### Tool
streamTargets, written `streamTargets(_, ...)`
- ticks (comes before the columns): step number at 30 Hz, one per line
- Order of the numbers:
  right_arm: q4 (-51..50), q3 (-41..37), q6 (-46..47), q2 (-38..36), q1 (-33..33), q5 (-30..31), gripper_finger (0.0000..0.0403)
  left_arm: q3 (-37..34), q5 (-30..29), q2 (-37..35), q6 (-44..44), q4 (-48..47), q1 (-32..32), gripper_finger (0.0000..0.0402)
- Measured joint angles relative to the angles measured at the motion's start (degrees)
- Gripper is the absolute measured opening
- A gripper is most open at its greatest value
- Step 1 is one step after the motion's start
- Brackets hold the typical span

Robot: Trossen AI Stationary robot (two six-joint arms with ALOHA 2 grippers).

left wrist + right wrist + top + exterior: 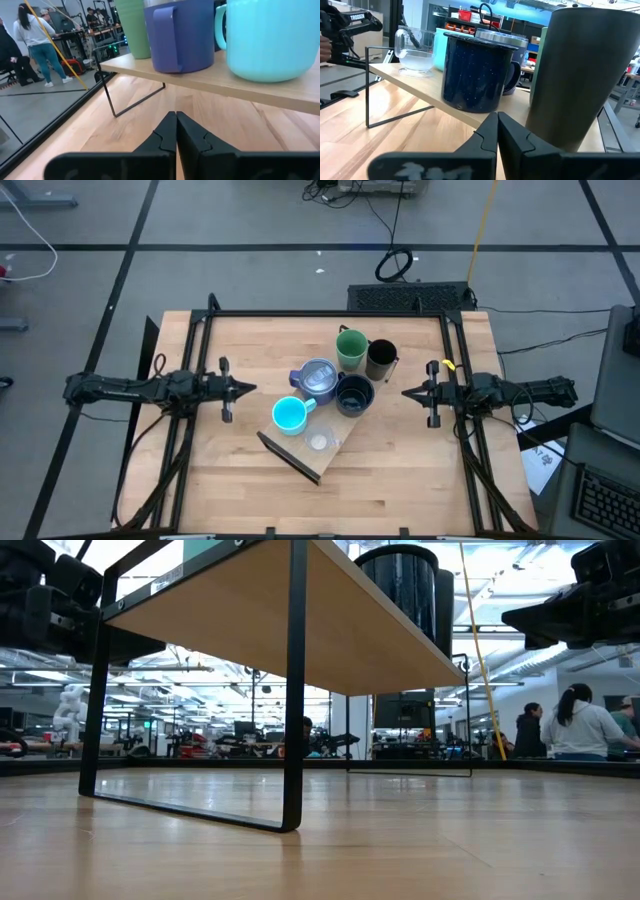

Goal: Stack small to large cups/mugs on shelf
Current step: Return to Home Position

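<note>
The left arm (130, 390) and right arm (520, 392) are slim, matte black, jointed tubes. The left pincer (250, 389) and right pincer (405, 392) taper to points; their black fingers (162, 141) have stepped inner edges. White lettering (357, 17) marks the right pincer.

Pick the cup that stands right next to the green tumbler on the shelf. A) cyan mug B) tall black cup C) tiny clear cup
B: the high view shows the tall black cup right beside the green tumbler at one end of the shelf.
</note>
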Motion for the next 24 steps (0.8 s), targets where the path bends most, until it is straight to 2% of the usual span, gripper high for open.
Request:
streamTargets(11,0.15,0.0,0.0,0.0,0.0,0.05,0.0,0.0,1.56,-6.41,1.69,-1.09,0.0,0.0008)
streamTargets(18,0.17,0.0,0.0,0.0,0.0,0.06,0.0,0.11,1.62,-12.5,1.86,-6.0,0.0,0.0003)
streamTargets(24,0.19,0.0,0.02,0.02,0.0,0.07,0.0,0.17,1.76,-12.33,1.74,-6.16,2.01,0.0009)
